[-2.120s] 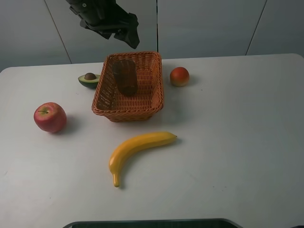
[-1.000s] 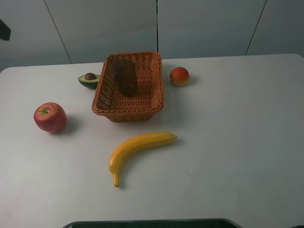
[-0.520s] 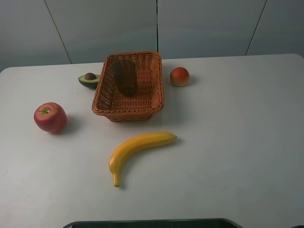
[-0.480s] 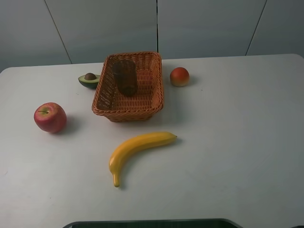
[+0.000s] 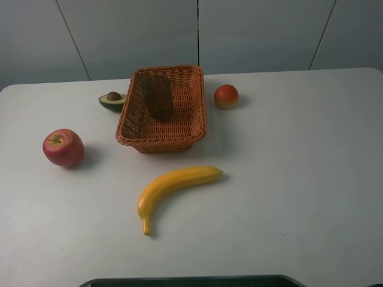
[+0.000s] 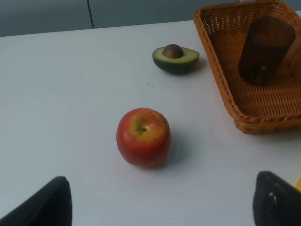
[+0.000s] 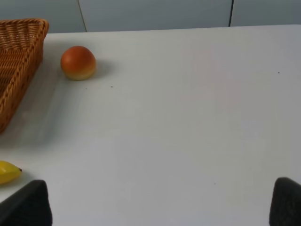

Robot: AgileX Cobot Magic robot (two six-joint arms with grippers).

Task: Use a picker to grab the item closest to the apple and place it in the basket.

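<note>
Just ahead of the left gripper (image 6: 162,205), the apple (image 6: 143,136) is sitting on the white bench (image 6: 61,94). The gripper's two dark fingertips are showing spread wide, with nothing between them. Beyond the apple and a little to the gripper's right, the avocado half (image 6: 175,59) is lying cut side up, just beside the outer wall of the basket (image 6: 225,89); whether the two are touching I cannot tell. Of the loose things it is looking like the one nearest the apple, so I am judging it to be the thing to fetch.

Further right from this gripper, a dark brown cylinder (image 6: 263,49) is already standing inside the basket, and whether it was the intended item cannot be told.

To do the pick well, the left gripper should be travelling over the apple rather than past it at bench height, then coming down on the avocado with its fingers across the short width. One finger should be slipping into the narrow space by the wicker without snagging it. The skin is probably smooth and rounded, so a low, centred grip seems safest.

The banana (image 5: 173,186) is lying near the basket, well apart from the apple. Far ahead and left of the right gripper (image 7: 157,205), an orange round fruit (image 7: 78,62) is resting. That gripper is also gaping wide and carrying nothing.
</note>
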